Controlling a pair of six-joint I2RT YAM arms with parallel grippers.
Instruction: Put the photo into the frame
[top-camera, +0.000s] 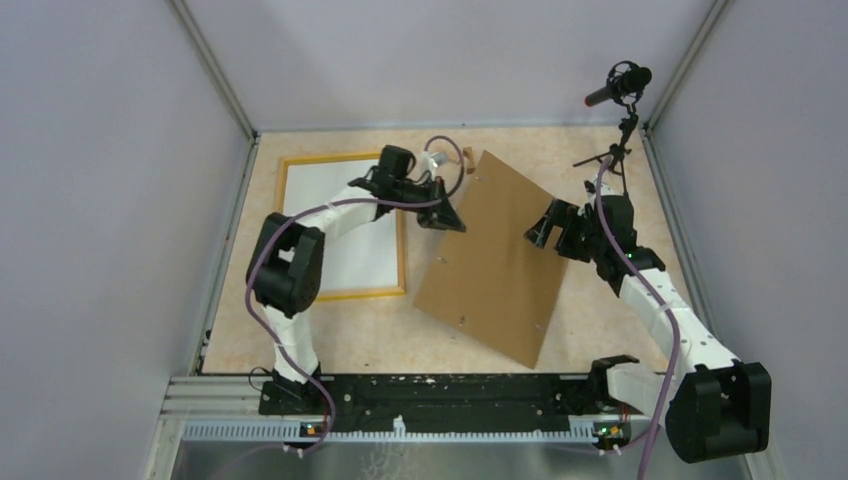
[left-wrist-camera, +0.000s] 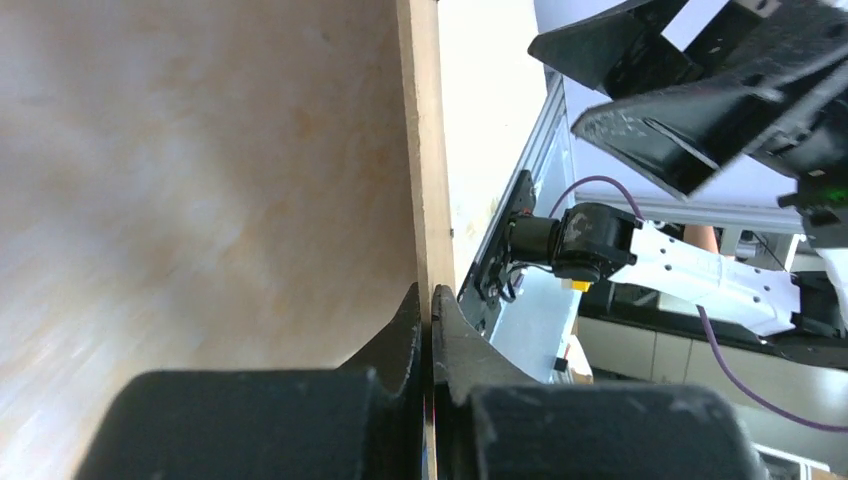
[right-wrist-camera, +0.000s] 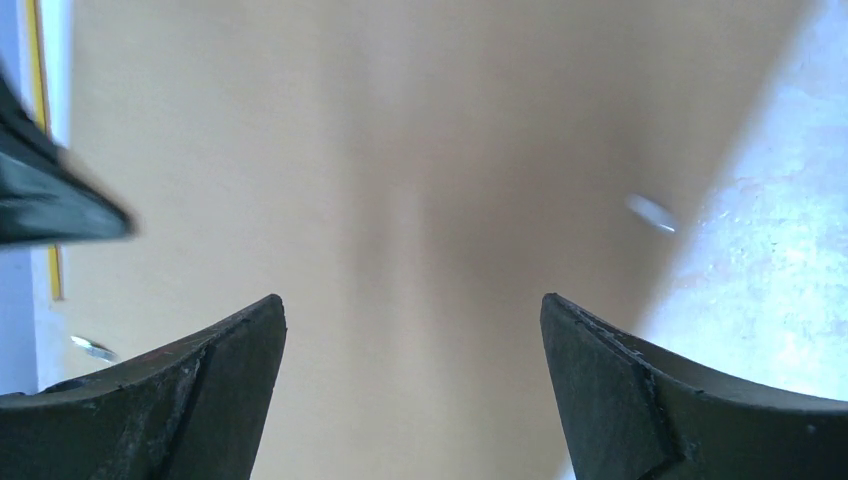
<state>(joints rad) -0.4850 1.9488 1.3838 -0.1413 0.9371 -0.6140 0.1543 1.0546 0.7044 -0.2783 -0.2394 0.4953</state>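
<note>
Thin yellow-orange wooden rectangular frame (top-camera: 365, 293) lies flat on bench (top-camera: 370, 335), upper left of top view, white inside, just left of left hand (top-camera: 455, 222). Left hand is clenched on the left edge of a skewed plain brown backing board (top-camera: 495, 255). Right hand (top-camera: 543, 225) is spread wide at the board's right edge, grasping nothing.

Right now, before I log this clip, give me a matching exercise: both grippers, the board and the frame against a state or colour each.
Things:
1. left gripper
2. right gripper
3. backing board
4. frame

States:
A. yellow-orange, on the left arm's side
B. jaws open, above the board
C. plain brown, between the two arms
D. jaws shut on the board's edge

Pairs: 1-D, 2-B, 3-C, 4-A
</note>
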